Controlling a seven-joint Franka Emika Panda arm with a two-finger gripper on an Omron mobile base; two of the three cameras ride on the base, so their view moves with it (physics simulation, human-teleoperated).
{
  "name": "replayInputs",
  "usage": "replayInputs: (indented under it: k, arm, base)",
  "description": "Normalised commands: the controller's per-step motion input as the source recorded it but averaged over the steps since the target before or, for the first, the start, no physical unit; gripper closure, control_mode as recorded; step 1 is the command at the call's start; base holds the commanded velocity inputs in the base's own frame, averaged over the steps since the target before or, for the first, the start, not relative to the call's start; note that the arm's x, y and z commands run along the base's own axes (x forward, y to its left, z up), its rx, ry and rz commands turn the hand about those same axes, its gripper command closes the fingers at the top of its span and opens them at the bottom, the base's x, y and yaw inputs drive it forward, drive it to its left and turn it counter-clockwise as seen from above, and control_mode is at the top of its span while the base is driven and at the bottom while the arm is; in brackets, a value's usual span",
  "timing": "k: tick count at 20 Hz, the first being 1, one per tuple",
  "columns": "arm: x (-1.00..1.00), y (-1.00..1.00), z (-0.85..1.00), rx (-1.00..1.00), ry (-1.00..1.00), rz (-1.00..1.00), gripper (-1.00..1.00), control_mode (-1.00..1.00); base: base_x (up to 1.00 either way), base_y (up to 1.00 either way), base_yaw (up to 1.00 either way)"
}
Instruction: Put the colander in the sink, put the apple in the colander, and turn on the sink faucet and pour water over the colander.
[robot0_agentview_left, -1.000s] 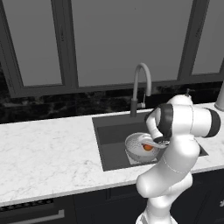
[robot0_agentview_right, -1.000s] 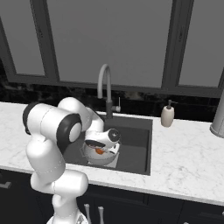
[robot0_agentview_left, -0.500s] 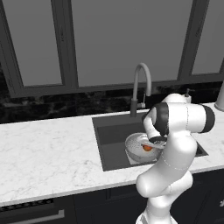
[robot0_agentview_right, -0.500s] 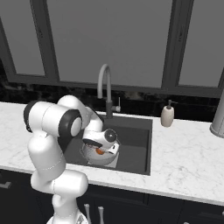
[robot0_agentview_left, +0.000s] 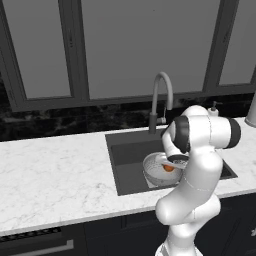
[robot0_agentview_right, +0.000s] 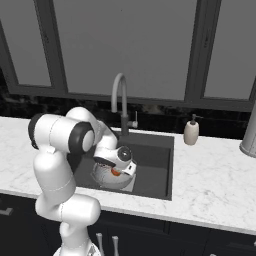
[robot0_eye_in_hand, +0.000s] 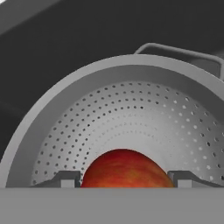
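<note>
With the colander (robot0_agentview_left: 159, 171) already seated in the sink (robot0_agentview_left: 131, 162), the gripper (robot0_eye_in_hand: 124, 180) has shifted and tilted slightly over the past second and holds the apple (robot0_eye_in_hand: 124, 169) clamped between its fingertips just above the perforated bowl, release apparently imminent.

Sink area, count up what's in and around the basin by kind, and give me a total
Colander: 1
Apple: 1
Faucet: 1
Soap dispenser: 1
Total: 4
</note>
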Motion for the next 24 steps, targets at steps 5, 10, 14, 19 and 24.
replayInputs:
  k: [5,10,14,19,24]
  arm:
    - [-0.01,0.14,-0.02,-0.02,0.0,-0.04,-1.0,-1.0]
    - [-0.17,0.01,0.05,0.0,0.0,-0.01,-1.0,-1.0]
    - [-0.26,0.0,0.12,0.0,0.0,0.0,-1.0,-1.0]
    - [-0.25,-0.02,0.26,0.0,0.0,0.0,-1.0,-1.0]
    - [-0.34,-0.09,0.57,0.0,0.0,0.0,-1.0,-1.0]
  base:
    - [0.0,0.0,0.0]
    - [0.0,0.0,0.0]
    - [0.0,0.0,0.0]
    - [0.0,0.0,0.0]
    - [0.0,0.0,0.0]
